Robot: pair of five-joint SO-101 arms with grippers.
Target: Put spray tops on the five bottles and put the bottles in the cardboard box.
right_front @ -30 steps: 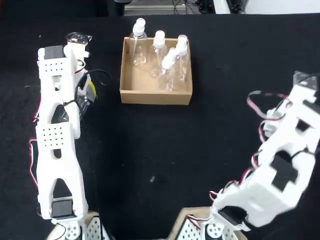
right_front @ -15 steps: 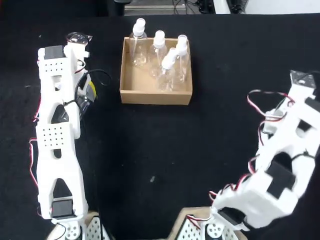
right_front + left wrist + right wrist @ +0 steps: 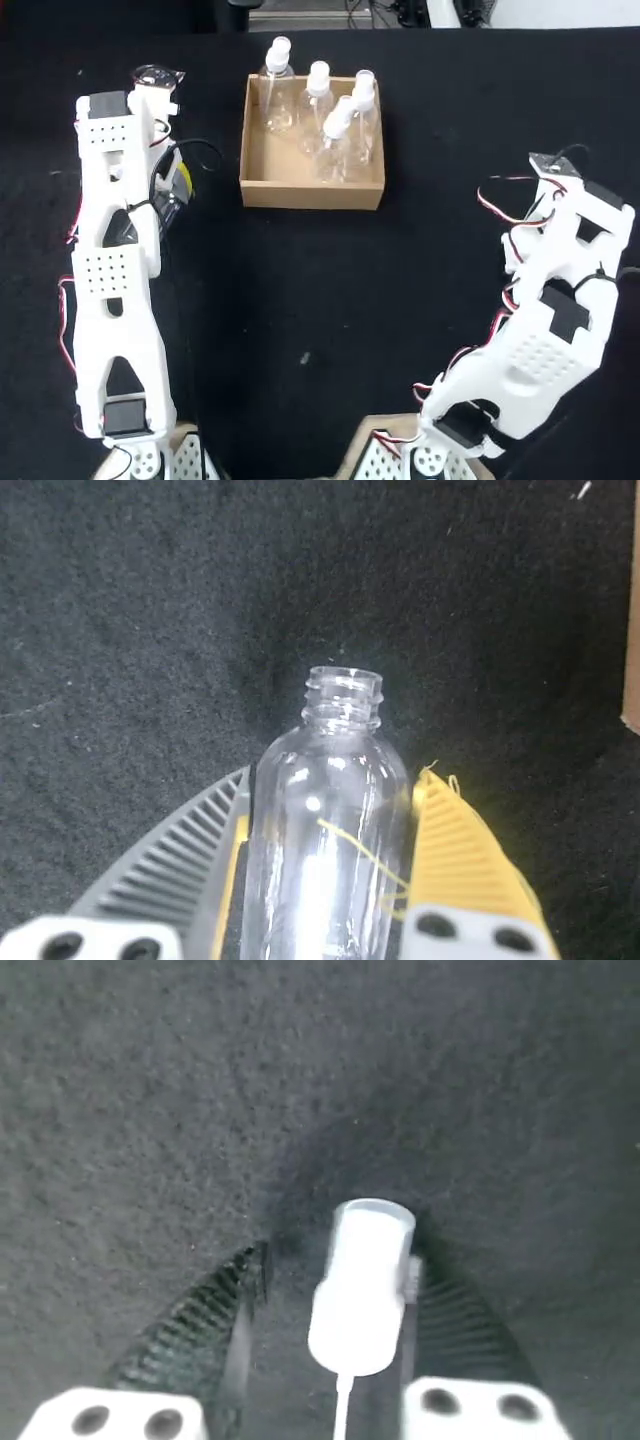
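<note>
Nearest, at the front edge of the tabletop [image 3: 300, 290], the two white arms stand on their bases. Between them a small pale speck [image 3: 305, 357] lies on the black cloth.

The right arm [image 3: 545, 340] is folded along the right side, well apart from the cardboard box [image 3: 310, 192]. The right claw [image 3: 335, 1258] is closing on a white spray top [image 3: 360, 1280], with its dark fingers [image 3: 190, 1340] on either side of the top but not yet pressing it. A thin tube [image 3: 343, 1410] runs from the top back toward the wrist. Black cloth lies beneath the top, and it cannot be told whether the two touch.

The left arm [image 3: 115, 270] stretches along the left side, and its far end is near the box's left wall. The left claw [image 3: 335, 780] is open around a clear bottle's body. One grey finger [image 3: 180, 850] and one yellow finger stand loosely on either side of the plastic. The bottle's threaded neck [image 3: 342, 692] is open and points away from the wrist over the cloth. In the left wrist view, an edge of the box shows at the side of the picture.

Farthest, the box sits open near the far middle of the tabletop. Four bottles [image 3: 340, 150] stand upright inside it, each capped with its own white sprayer [image 3: 319, 73]. They are crowded toward the far wall and the right half.
</note>
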